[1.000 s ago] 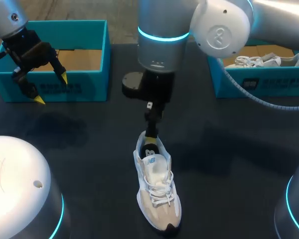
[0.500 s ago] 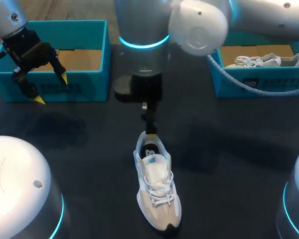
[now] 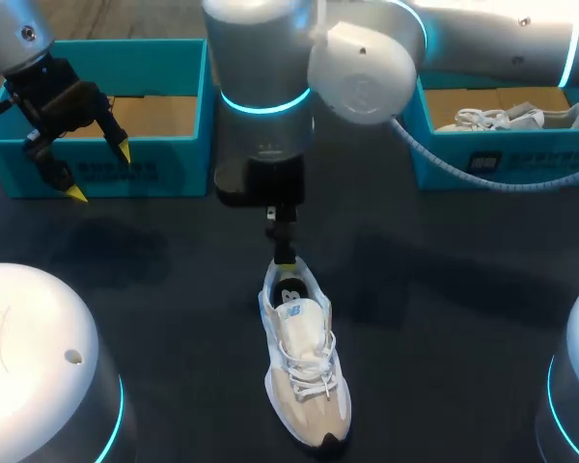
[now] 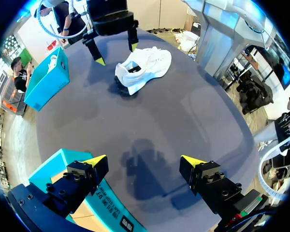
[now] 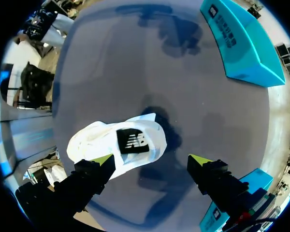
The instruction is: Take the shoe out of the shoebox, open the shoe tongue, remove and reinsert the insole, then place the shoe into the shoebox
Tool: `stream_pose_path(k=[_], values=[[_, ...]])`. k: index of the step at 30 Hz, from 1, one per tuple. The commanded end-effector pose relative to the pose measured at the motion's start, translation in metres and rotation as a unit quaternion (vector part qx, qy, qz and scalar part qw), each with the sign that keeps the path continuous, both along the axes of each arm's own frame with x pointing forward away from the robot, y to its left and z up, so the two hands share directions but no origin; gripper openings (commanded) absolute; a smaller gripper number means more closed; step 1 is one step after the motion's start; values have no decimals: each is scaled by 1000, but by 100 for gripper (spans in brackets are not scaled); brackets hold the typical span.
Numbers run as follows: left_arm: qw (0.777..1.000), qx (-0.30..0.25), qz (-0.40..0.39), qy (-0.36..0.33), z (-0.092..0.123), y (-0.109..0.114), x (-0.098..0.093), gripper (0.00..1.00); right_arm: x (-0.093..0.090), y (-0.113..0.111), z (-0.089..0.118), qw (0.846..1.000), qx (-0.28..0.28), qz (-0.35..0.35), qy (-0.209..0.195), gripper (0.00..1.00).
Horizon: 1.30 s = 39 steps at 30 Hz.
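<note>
A white and beige sneaker [image 3: 304, 362] lies on the dark table, toe toward the front edge, with its dark insole [image 3: 289, 289] showing at the heel opening. My right arm reaches past the middle, and its gripper [image 3: 286, 258] hangs open just above the heel. In the right wrist view the sneaker [image 5: 117, 145] lies under the open right gripper [image 5: 152, 160], nearer one finger. My left gripper [image 3: 98, 172] hangs open and empty by the front wall of the left teal shoebox [image 3: 188, 106]. From the left wrist, the left gripper [image 4: 144, 162] faces the sneaker [image 4: 142, 67] far ahead.
A second teal shoebox [image 3: 434, 164] at the back right holds another white shoe [image 3: 516, 118]. The left box shows only a cardboard floor. My arms' rounded bases fill the front corners. Dark tabletop lies bare on both sides of the sneaker.
My right arm has swung leftward across the table, shifting its gripper slightly left and back over the heel. The sneaker and the left arm have not moved.
</note>
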<state>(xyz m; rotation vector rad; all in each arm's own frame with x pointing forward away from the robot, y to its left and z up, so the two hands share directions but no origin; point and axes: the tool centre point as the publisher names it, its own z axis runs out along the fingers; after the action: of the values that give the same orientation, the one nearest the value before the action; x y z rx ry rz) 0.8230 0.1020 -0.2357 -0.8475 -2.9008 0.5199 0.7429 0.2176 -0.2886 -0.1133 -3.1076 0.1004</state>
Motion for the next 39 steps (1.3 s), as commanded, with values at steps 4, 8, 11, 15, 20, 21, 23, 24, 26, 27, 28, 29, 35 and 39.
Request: stream_pose_path(k=[4,8,11,15,20,21,23,24,26,27,28,29,35,39], values=[[1000,2,0,0,0,0,0,100,0,-9,-24,1000,25,-16,1,100],[1000,2,0,0,0,0,0,100,1,-7,-36,999,36,-13,0,100],[1000,2,0,0,0,0,0,100,2,-5,-41,999,38,-9,0,100],[1000,2,0,0,0,0,0,100,7,-1,-48,999,38,3,2,100],[1000,2,0,0,0,0,0,100,18,1,-61,999,34,10,8,100],[1000,2,0,0,0,0,0,100,19,1,-64,999,35,10,11,100],[1000,2,0,0,0,0,0,100,22,2,-70,999,37,11,12,100],[1000,2,0,0,0,0,0,100,23,2,-74,999,39,11,16,100],[1000,2,0,0,0,0,0,100,25,3,-79,999,42,12,18,100],[1000,2,0,0,0,0,0,100,25,3,-82,999,43,12,19,100],[1000,2,0,0,0,0,0,100,26,4,-84,999,44,13,22,100],[1000,2,0,0,0,0,0,100,26,5,-87,999,43,12,26,100],[1000,2,0,0,0,0,0,100,25,6,-97,998,47,13,32,100],[1000,2,0,0,0,0,0,100,22,6,-96,998,47,11,28,100]])
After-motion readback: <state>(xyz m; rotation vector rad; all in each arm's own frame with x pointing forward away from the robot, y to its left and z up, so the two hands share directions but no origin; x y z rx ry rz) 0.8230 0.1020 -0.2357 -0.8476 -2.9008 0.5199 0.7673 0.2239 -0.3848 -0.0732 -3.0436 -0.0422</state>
